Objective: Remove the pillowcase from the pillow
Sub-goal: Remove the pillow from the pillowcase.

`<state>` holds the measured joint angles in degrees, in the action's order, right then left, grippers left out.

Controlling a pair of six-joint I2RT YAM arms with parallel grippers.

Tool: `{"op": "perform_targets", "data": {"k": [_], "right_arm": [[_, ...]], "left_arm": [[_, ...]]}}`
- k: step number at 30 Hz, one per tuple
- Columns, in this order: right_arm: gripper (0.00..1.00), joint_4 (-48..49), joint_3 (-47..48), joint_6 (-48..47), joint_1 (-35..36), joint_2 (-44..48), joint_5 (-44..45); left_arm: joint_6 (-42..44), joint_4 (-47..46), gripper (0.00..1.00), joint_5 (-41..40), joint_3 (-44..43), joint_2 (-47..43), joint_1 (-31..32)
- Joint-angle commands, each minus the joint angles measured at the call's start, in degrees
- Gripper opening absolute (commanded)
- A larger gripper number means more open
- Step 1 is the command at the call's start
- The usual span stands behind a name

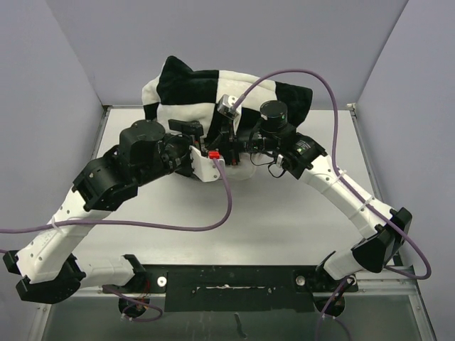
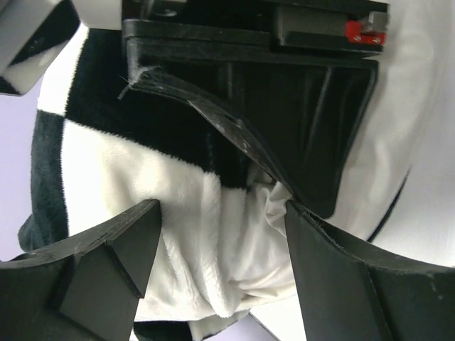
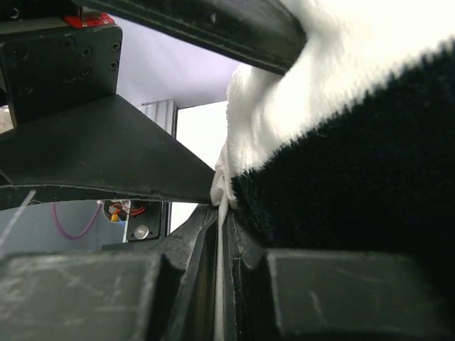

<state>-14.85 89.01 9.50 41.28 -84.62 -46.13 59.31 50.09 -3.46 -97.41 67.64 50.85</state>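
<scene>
The black-and-white checkered pillowcase (image 1: 213, 89) is held up bunched well above the back middle of the table, with the pillow inside it. A bit of smooth white pillow cloth (image 1: 238, 172) pokes out at its near edge. Both grippers meet there. My right gripper (image 1: 229, 145) is shut on that thin white cloth (image 3: 222, 188), its jaws (image 3: 226, 213) pressed together beside the fuzzy cover (image 3: 355, 142). My left gripper (image 1: 222, 162) is open, straddling the case's white fleece edge (image 2: 192, 241) and the smooth pillow cloth (image 2: 274, 213); in its wrist view the gripper (image 2: 220, 234) touches neither.
The grey table (image 1: 284, 213) is bounded by purple-grey walls at the back and sides. A purple cable (image 1: 227, 199) hangs from the left wrist across the table's middle. Another loops over the right arm (image 1: 334, 177). The left arm's elbow (image 1: 114, 177) rises at the left.
</scene>
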Motion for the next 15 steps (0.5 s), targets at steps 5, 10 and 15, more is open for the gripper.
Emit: {"op": "perform_targets", "data": {"k": [5,10,15], "right_arm": [[0.00,1.40,-1.51,1.63,-0.14,1.40,-0.01],[0.00,1.66,-2.41,1.46,-0.14,1.56,0.07],[0.00,2.44,-2.81,2.03,-0.05,1.41,0.32]], "left_arm": [[4.70,-16.16,0.66,-3.21,0.01,0.76,-0.92],[3.09,-12.20,0.66,0.37,-2.07,0.82,-3.29],[3.59,-13.71,0.66,1.51,-1.32,1.48,-7.09]]}}
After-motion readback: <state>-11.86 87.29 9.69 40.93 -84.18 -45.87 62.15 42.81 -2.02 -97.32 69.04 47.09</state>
